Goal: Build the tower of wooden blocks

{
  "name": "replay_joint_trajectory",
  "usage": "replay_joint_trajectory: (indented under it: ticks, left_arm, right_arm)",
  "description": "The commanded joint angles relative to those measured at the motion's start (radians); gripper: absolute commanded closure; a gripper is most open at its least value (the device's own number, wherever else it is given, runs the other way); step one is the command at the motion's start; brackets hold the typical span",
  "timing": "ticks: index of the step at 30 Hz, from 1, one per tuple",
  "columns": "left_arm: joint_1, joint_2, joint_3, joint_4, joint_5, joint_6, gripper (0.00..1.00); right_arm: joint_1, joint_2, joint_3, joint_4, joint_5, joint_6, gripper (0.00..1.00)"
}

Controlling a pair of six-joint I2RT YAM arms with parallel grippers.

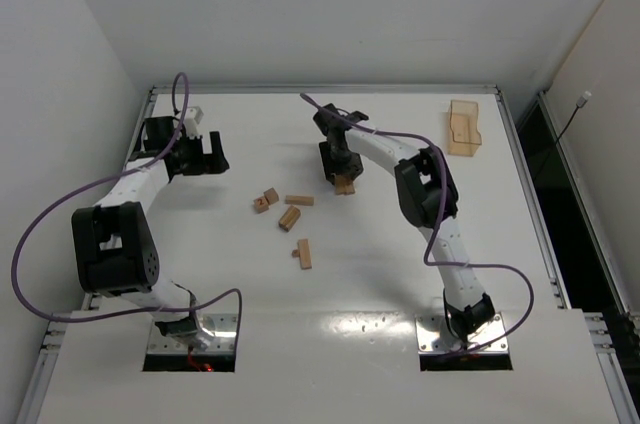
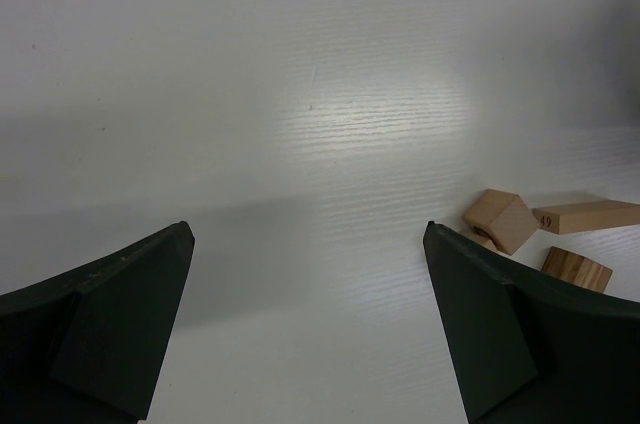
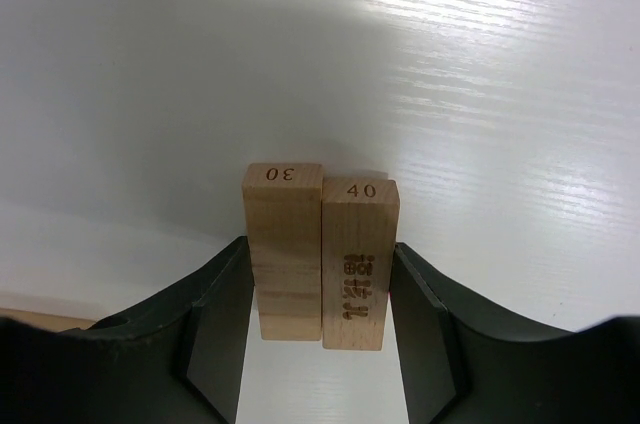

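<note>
Right gripper (image 3: pixel 320 274) half-closed, clamping two light-tan rectangular wood blocks (image 3: pixel 285 244). Left gripper (image 2: pixel 308 234) wide open, empty. Tower apparently unstarted; loose light-tan wood pieces (image 1: pixel 290 217) left of clamped pair, unstacked.

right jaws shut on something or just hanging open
Shut on two wood blocks held side by side, block 30 and block 40. The right wrist view shows the right jaws pressing against their outer faces.

White table (image 1: pixel 380 274), plain white walls (image 1: pixel 330 4)
</note>
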State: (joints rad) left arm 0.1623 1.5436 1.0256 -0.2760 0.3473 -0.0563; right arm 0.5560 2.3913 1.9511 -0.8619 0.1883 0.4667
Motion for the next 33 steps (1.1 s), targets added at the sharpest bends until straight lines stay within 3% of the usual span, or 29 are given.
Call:
replay_joint_trajectory:
  ticks: [1, 8, 10, 12, 16, 22, 26, 29, 32, 33]
  left_arm:
    - [-0.006, 0.004, 0.039, 0.018, 0.005, 0.015, 0.0]
    - [-0.006, 0.013, 0.048, 0.0, -0.004, 0.024, 0.0]
    - [-0.006, 0.013, 0.048, 0.0, -0.004, 0.024, 0.0]
    - [-0.006, 0.013, 0.048, 0.0, -0.004, 0.024, 0.0]
    - [-0.006, 0.024, 0.048, 0.0, -0.004, 0.024, 0.0]
    - [-0.006, 0.024, 0.048, 0.0, 0.005, 0.024, 0.0]
    - [-0.006, 0.015, 0.039, 0.0, 0.015, 0.024, 0.0]
    - [-0.006, 0.015, 0.039, 0.0, 0.015, 0.024, 0.0]
    - [-0.006, 0.004, 0.039, 0.0, 0.015, 0.024, 0.0]
    - [-0.006, 0.004, 0.039, 0.0, 0.015, 0.024, 0.0]
  right_arm:
    - [-0.002, 0.025, 0.055, -0.015, 0.039, 0.101, 1.0]
    - [-0.002, 0.069, 0.115, -0.015, 0.026, 0.121, 0.98]
    - [-0.011, 0.069, 0.105, -0.015, -0.001, 0.121, 0.85]
    - [-0.021, 0.069, 0.104, -0.003, -0.024, 0.11, 0.79]
    - [-0.03, 0.057, 0.104, 0.006, -0.035, 0.075, 0.53]
    - [-0.039, -0.018, 0.069, 0.061, -0.061, 0.024, 0.38]
    - [-0.039, -0.118, 0.013, 0.147, -0.141, -0.02, 0.2]
    - [-0.028, -0.211, -0.007, 0.19, -0.18, -0.126, 0.2]
    - [-0.028, -0.369, -0.18, 0.377, -0.312, -0.285, 0.22]
    - [-0.028, -0.494, -0.308, 0.435, -0.361, -0.416, 0.25]
